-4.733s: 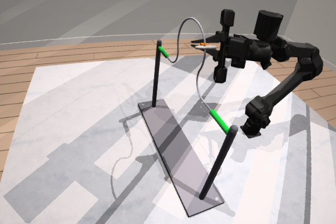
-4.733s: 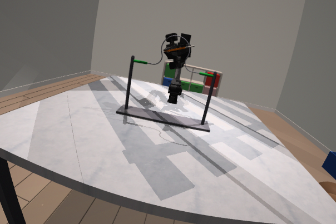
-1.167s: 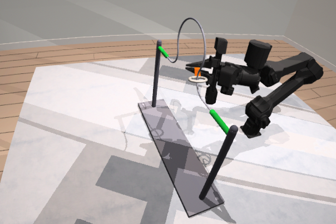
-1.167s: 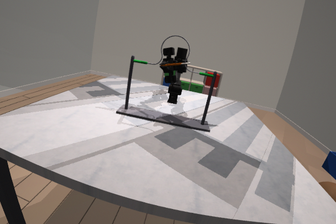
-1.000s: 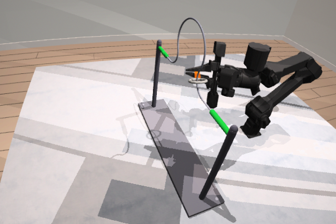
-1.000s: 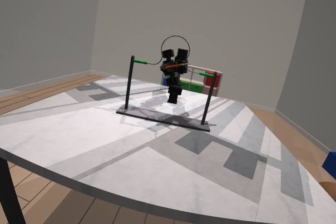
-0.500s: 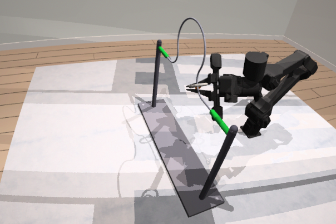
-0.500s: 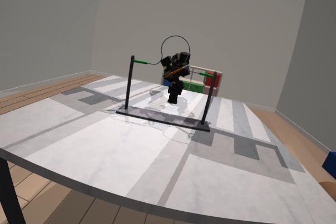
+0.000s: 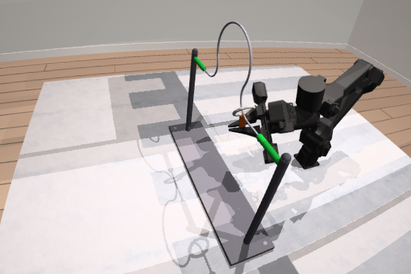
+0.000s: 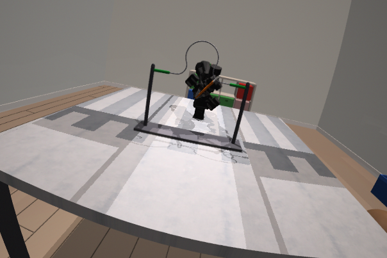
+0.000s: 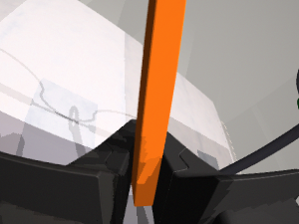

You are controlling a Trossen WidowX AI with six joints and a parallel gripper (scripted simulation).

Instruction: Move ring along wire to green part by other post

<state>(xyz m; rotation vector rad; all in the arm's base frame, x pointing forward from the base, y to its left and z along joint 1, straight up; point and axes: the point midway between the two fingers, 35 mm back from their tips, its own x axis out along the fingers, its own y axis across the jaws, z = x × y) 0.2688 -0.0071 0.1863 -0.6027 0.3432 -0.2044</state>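
Observation:
My gripper [image 9: 230,128] [image 11: 142,127] is shut on the orange handle [image 9: 242,121] [image 10: 205,88] [image 11: 161,74], which slants in the exterior view. The pale ring [image 9: 235,113] is around the thin grey wire [image 9: 251,54] [image 10: 202,41] [image 11: 269,148], below the tall hump and a little beyond the near green part [image 9: 268,149] [image 10: 238,86]. The far green part [image 9: 200,63] [image 10: 161,71] is across the hump. The ring is out of the wrist view. I cannot tell whether ring or fingers touch the wire.
The near post [image 9: 267,200] [image 10: 241,112] and far post [image 9: 191,94] [image 10: 149,95] stand on a dark base plate [image 9: 238,237] [image 10: 192,137]. In the top view, grey wire runs close in front of the fingers. Shelves with coloured bins are in the background.

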